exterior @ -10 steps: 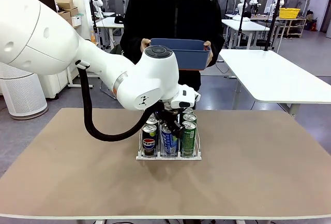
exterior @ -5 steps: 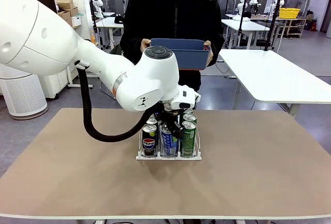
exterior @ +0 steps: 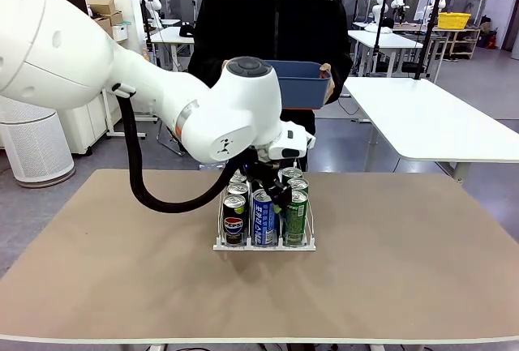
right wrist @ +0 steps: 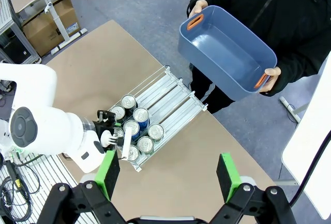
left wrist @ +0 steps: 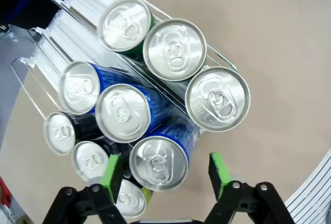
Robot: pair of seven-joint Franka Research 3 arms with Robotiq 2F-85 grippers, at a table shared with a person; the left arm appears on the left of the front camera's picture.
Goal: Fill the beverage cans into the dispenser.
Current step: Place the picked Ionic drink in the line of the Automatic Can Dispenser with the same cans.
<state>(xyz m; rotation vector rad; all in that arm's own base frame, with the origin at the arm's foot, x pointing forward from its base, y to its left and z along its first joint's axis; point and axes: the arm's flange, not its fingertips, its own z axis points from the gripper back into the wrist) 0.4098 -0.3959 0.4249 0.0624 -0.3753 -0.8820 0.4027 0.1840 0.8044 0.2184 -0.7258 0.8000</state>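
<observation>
On the tan tabletop (exterior: 389, 270) stands the white wire-divided dispenser (exterior: 264, 245), its three lanes fronted by a black Pepsi can (exterior: 234, 220), a blue can (exterior: 264, 218) and a green can (exterior: 295, 216), with more behind. The left end effector (left wrist: 164, 169) hangs just above the front blue can, green pads apart on either side of its silver top, not clamping it. Only the left wrist view counts nine tops. The right wrist view and the front view's top edge show the right end effector (right wrist: 168, 175), spread wide high overhead. Beyond, a person holds a blue bin (right wrist: 227, 53).
</observation>
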